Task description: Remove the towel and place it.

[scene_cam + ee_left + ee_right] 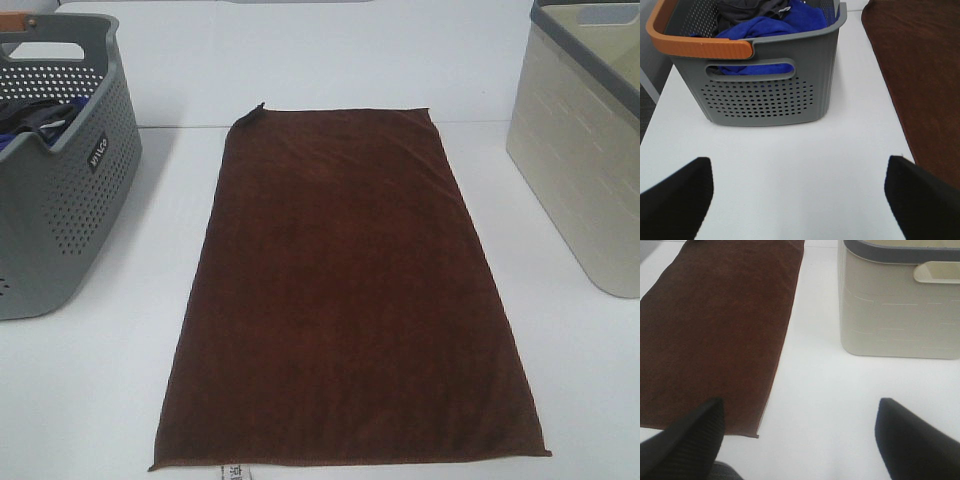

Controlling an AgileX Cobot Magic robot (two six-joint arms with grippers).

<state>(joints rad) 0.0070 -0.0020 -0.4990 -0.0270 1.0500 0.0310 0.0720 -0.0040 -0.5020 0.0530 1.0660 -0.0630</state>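
- The towel (345,290) lies flat and spread on the counter (90,400), filling the middle of the exterior view, its long axis running from the lower edge of the frame up toward the far side.
- Its near short hem, with a small white label, sits at the bottom of that frame; the far hem has one corner slightly turned up at upper left.
- The grey basket (55,190) stands at the left edge, the beige bin (585,170) at the right; the towel lies between them and touches neither.
- Left gripper (800,200): fingers apart, holding nothing, over bare counter; the towel's long edge (920,90) shows at the right of its frame.
- Right gripper (800,440): fingers apart, empty; one finger (690,437) overlaps the towel's near corner in its frame, but it does not touch.
- Judged from this, the right gripper is well above the table, clear of the cloth; the left is also well above the table, away from the opposite long edge.
- Neither arm shows in the exterior view.
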